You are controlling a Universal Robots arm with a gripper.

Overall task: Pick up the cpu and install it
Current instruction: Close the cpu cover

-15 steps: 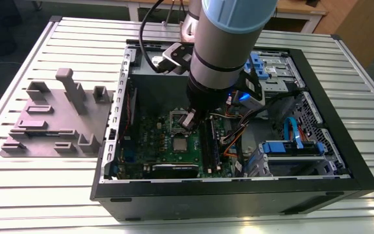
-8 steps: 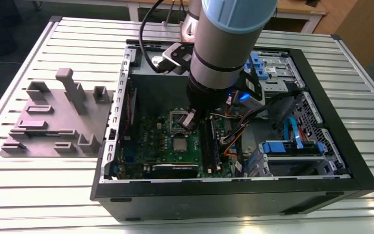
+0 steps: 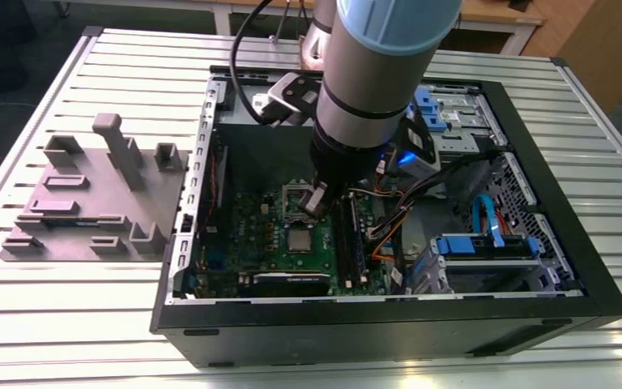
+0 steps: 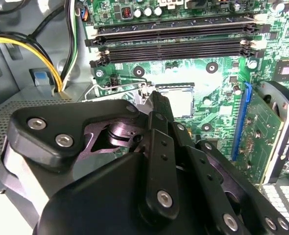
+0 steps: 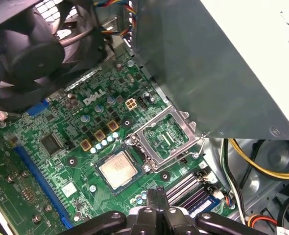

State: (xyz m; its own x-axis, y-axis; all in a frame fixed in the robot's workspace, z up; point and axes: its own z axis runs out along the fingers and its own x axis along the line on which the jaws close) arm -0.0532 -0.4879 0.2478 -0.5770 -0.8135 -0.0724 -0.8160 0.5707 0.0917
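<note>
Exterior view: the arm reaches down into the open computer case (image 3: pixel 570 275), which lies on a slatted metal table (image 3: pixel 95 324), and the gripper (image 3: pixel 320 197) hangs just above the green motherboard (image 3: pixel 257 235). The cpu (image 3: pixel 301 240) sits flat in its socket on the board, a little nearer to the camera than the gripper and apart from it. In the first wrist view the cpu (image 5: pixel 118 169) shows as a silvery square with a pale rim, and the socket's metal bracket (image 5: pixel 165 138) stands swung open just beside it (hinged back, its frame clear of the chip). The fingertips (image 5: pixel 156 196) appear pressed together with nothing between them, so the gripper looks closed and carries nothing. In the second wrist view the cpu (image 4: pixel 176 100) lies just past the tip of the gripper (image 4: pixel 159 100), with black memory slots (image 4: pixel 174 44) farther off on the board. On the exterior view's left, a grey fixture block (image 3: pixel 95 203) rests on the table.
</note>
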